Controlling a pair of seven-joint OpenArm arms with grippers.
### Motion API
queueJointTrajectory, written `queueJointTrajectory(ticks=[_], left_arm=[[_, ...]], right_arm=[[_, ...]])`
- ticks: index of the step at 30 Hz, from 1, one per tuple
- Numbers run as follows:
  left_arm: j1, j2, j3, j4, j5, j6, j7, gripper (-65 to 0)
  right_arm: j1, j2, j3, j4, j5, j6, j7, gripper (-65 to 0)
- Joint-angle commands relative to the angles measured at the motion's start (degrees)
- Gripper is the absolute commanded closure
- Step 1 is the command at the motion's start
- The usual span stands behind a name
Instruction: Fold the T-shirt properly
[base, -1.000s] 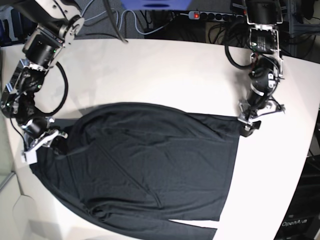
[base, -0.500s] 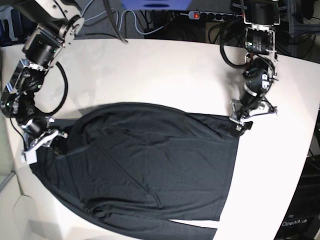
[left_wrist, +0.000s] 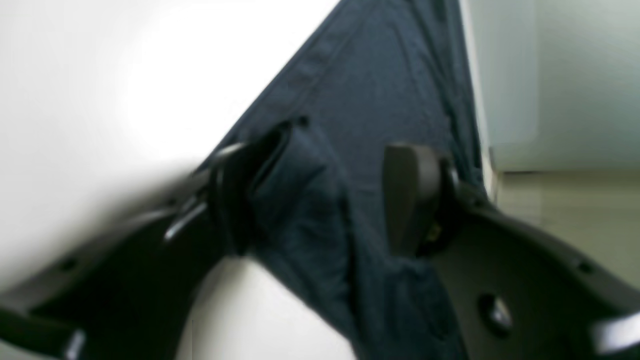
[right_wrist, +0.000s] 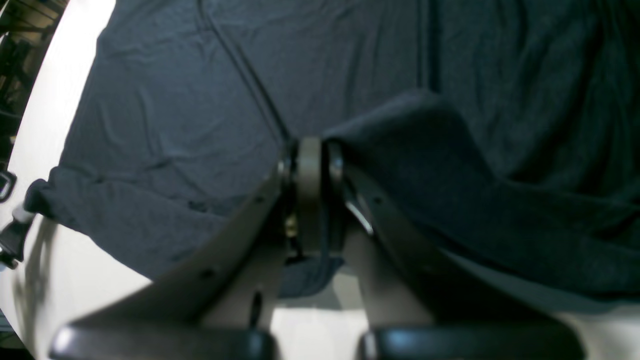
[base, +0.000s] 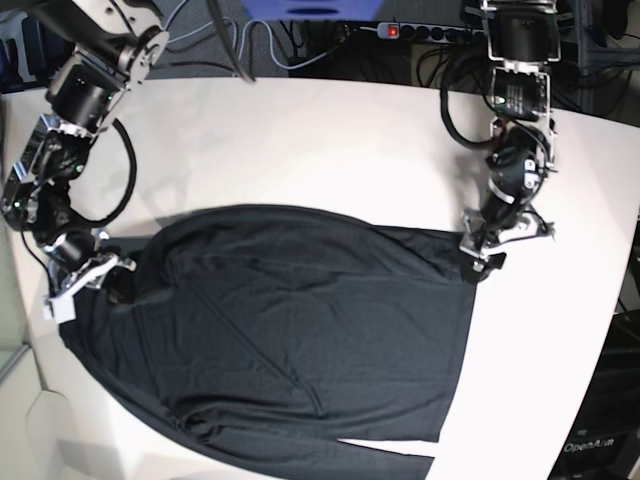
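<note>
The large plain black long-sleeved T-shirt (base: 290, 330) lies spread, lightly wrinkled, across the white counter (base: 330, 150). The right hand (right_wrist: 310, 165) is pinched tight on a raised fold at one edge of the cloth. The left hand (left_wrist: 320, 195) stands wide, its fingers either side of the shirt's opposite corner.

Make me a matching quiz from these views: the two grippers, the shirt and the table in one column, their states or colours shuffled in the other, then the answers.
Column one:
1. left gripper
2. right gripper
3. plain black long-sleeved shirt of thin fabric
4. white table

Column two:
A. shut on a pinch of dark fabric
B. bare and pale along its far side
C. jaws apart, straddling a cloth edge
D. spread out, slightly wrinkled

Pairs: 1-C, 2-A, 3-D, 4-B
</note>
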Motion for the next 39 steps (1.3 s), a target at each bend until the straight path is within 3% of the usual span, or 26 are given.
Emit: queueJointTrajectory(ticks=[1, 5, 11, 15, 30, 33, 39], left_arm=[[-1.23, -0.53, -0.06, 0.93, -0.19, -0.78, -0.76, -37.1], [-1.4, -0.53, -0.06, 0.41, -0.19, -0.78, -0.76, -33.4], [-1.4, -0.53, -0.06, 0.32, -0.19, -0.78, -0.76, -11.0], [-1.4, -0.53, -0.06, 0.32, -0.19, -0.78, -0.5, -2.4], [-3.34, -0.62, -0.24, 1.02, -0.45, -0.34, -0.41, -2.6], [-4.83, -0.88, -0.15, 0.32, -0.45, 2.29, -0.41, -2.6], [-6.77, -1.06, -0.24, 0.32, -0.72, 3.0, -0.32, -2.6]], right_arm=[[1.29, 0.91, -0.02, 0.96, 1.32, -0.05, 1.25, -0.1], [1.29, 0.91, -0.02, 0.96, 1.32, -0.05, 1.25, -0.1], [1.29, 0.91, -0.02, 0.96, 1.32, -0.05, 1.25, -0.1], [1.29, 0.91, -0.02, 0.96, 1.32, -0.05, 1.25, -0.1], [1.91, 0.91, -3.19, 0.96, 1.32, -0.05, 1.51, -0.1], [2.96, 0.91, -3.28, 0.96, 1.32, -0.05, 1.6, -0.1], [3.75, 1.0, -3.28, 0.96, 1.32, -0.05, 1.6, -0.1]])
